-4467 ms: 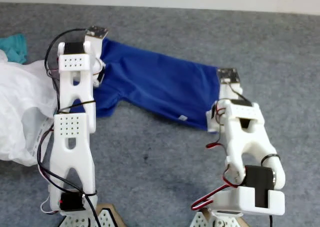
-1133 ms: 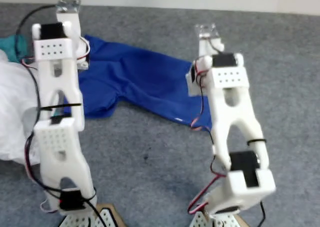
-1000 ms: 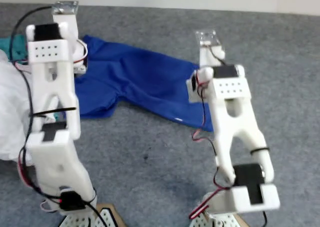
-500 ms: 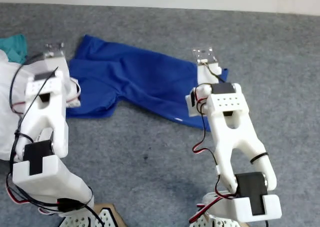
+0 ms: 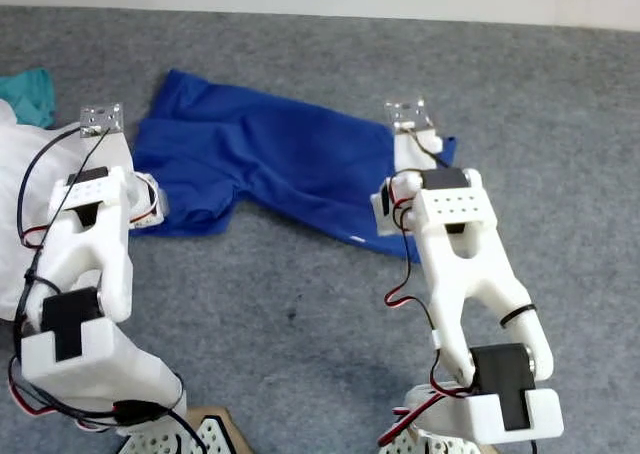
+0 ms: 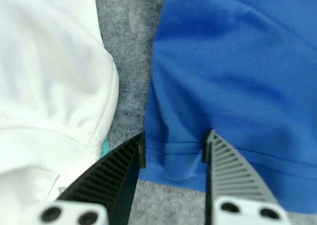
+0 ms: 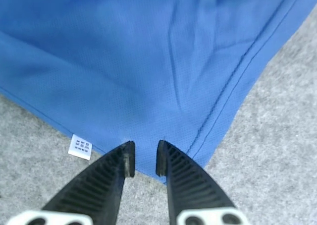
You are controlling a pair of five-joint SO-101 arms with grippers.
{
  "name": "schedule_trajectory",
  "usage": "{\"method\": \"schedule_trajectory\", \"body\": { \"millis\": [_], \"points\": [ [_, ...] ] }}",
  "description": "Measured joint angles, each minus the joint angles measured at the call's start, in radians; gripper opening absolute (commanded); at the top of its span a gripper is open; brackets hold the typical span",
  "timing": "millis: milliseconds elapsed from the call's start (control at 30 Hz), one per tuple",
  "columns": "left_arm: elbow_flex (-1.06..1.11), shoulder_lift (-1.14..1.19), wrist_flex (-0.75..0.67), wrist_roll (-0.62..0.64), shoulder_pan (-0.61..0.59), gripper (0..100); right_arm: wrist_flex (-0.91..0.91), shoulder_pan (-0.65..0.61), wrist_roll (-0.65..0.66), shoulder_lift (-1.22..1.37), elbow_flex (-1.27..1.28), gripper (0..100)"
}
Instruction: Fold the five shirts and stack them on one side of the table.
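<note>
Retreat toward the tabletop's near edge set our left gripper, gaping, astride the blue shirt hem, our right gripper, barely parted, over its corner, ready to pinch

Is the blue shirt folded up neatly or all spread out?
Spread out. The blue shirt lies long and wrinkled across the grey table, not in a tidy bundle.
</note>
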Motion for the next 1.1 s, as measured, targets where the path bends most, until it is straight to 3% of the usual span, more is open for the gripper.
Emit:
{"method": "schedule_trajectory", "body": {
  "millis": [333, 833, 1100],
  "points": [
    [0.175, -0.206, 0.002, 0.000, -0.049, 23, 0.000, 0.000, 0.000, 0.000, 0.000, 9.1],
    [0.285, -0.166, -0.221, 0.000, -0.069, 23, 0.000, 0.000, 0.000, 0.000, 0.000, 9.1],
    [0.288, -0.155, -0.238, 0.000, -0.060, 23, 0.000, 0.000, 0.000, 0.000, 0.000, 9.1]
  ]
}}
